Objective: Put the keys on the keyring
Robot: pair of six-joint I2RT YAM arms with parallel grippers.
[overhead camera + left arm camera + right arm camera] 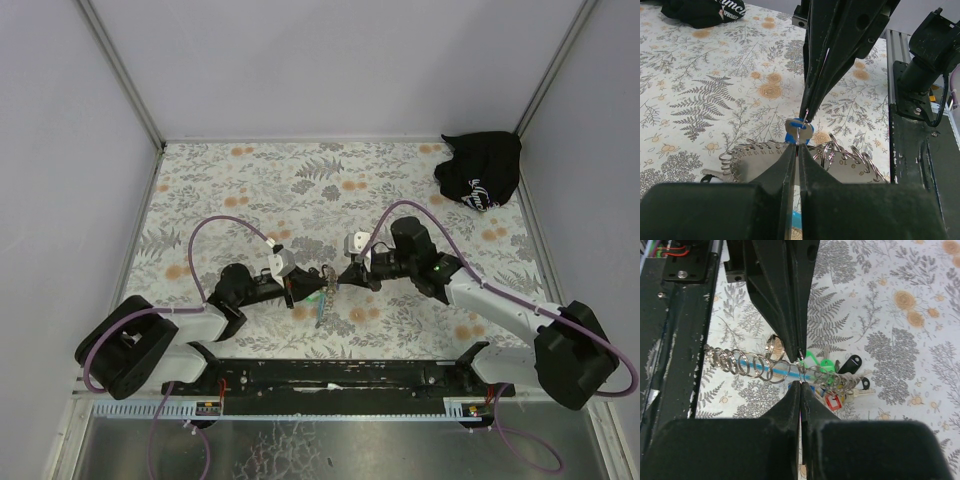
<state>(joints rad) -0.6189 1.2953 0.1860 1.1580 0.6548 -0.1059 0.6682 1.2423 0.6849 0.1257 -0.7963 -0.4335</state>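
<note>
The keyring (322, 296) is held up off the table between both arms: a row of metal split rings (740, 365), a light-blue strap (775, 371), green tags (812, 360) and several keys. My left gripper (303, 288) and right gripper (341, 277) meet tip to tip over it. Both are shut on one thin ring held edge-on between them. In the left wrist view the left gripper (797, 145) pinches this ring just below the blue key (799, 131). The right gripper (807, 117) pinches it from above. In the right wrist view the right gripper (800, 383) closes on the ring. I cannot pick out the yellow key.
A black cloth bag (480, 170) with white print lies at the far right corner. A numbered metal plate (755, 161) strung with rings hangs under the left gripper. A red tag (832, 401) and a black key head (850, 364) lie in the bundle. A black rail (340, 375) runs along the near edge.
</note>
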